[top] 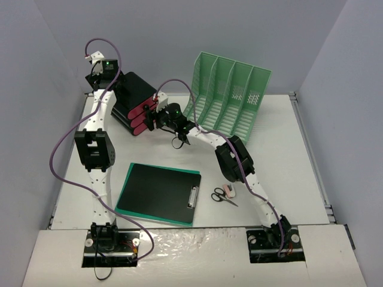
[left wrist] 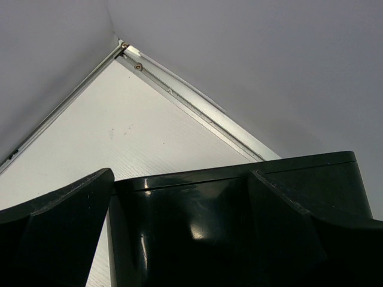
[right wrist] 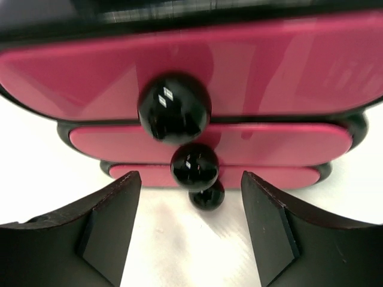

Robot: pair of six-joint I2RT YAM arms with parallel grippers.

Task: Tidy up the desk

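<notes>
The desk (top: 287, 155), a large white flat tabletop with thin metal edge rails, lies under both my arms in the overhead view, bearing a black drawer chest with crimson fronts (top: 133, 101) at the far left, a mint-green plastic file rack (top: 230, 89) beside it and a black clipboard (top: 164, 188) near me. From my left wrist, my left gripper (left wrist: 182, 179) stands spread wide at the chest's glossy black top, grasping nothing. From my right wrist, my right gripper (right wrist: 190, 179) is released and empty, its fingers apart just short of the chest's round black knobs (right wrist: 174, 107).
</notes>
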